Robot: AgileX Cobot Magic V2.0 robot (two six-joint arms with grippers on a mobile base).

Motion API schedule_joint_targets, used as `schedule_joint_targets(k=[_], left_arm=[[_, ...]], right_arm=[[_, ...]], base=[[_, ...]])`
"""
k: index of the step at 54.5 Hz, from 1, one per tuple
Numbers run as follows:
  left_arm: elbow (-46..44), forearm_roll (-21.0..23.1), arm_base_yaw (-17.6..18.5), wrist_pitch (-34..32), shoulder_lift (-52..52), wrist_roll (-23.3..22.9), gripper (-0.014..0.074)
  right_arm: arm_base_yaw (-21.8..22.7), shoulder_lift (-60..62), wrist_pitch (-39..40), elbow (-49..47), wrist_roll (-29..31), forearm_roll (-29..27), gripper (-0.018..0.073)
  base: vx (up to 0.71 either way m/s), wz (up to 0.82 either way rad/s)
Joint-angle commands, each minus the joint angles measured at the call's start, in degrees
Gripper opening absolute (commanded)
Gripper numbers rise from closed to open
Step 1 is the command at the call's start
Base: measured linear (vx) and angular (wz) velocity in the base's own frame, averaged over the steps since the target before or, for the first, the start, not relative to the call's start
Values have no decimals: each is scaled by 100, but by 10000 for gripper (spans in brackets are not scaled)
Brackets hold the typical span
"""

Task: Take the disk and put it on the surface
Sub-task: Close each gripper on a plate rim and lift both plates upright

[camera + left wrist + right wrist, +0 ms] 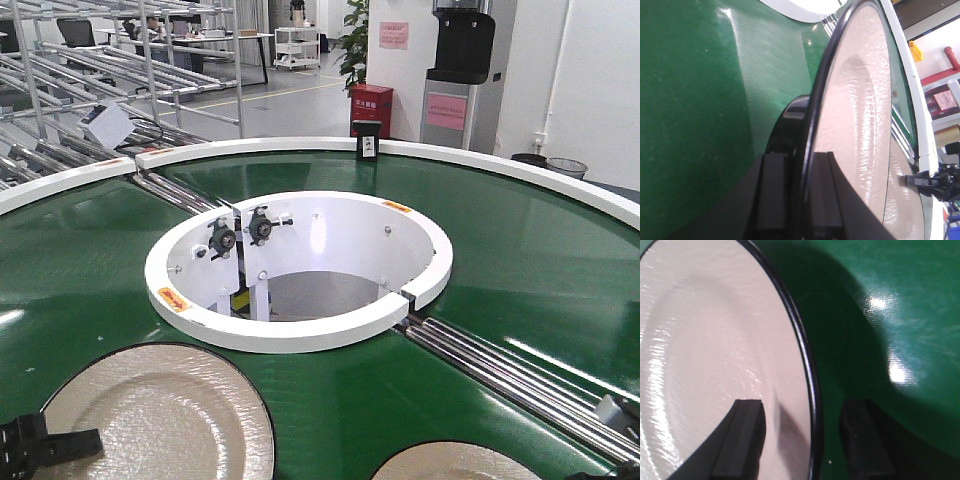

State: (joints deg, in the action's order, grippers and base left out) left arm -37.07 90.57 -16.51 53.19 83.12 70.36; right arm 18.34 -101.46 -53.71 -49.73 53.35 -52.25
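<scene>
Left end effector (797, 162) clamped on black rim of cream glossy round disk (855, 125), over green conveyor belt (700, 100). Right end effector (804, 410) wide open, straddling second cream disk's (710, 340) rim. Risk: thin glossy edge grip, may slip lifting.

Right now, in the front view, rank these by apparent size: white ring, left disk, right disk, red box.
1. white ring
2. left disk
3. right disk, mostly cropped, so unsure
4. red box, far off
</scene>
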Motion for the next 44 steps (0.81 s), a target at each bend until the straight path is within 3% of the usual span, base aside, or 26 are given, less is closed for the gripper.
schedule_joint_targets(k=[1,7,18,31,39,44], left_arm=[[-162,542,-2,459,-228,-85,-8],[-162,561,-2,406,-228,-85,-8],[-162,621,-2,400,-228,-85,-8],[-162,888,-2,400,-228,-85,-8],[-162,926,-2,418,-228,-85,-8],[-162,926,-2,423,-228,-85,-8]], right_arm=[[40,108,-447,-160,273,-544,405],[-49,11,-841,-160,657,-936,405],[-588,-20,-746,-160,757,-916,407],[-945,-104,-606,-160,750,-591,438],[-1151,-163,-440,-160,740,-679,502],[-1224,-163,-433,-172,745,-681,487]], base=[[0,0],[0,0],[0,0],[0,0],[0,0],[0,0]])
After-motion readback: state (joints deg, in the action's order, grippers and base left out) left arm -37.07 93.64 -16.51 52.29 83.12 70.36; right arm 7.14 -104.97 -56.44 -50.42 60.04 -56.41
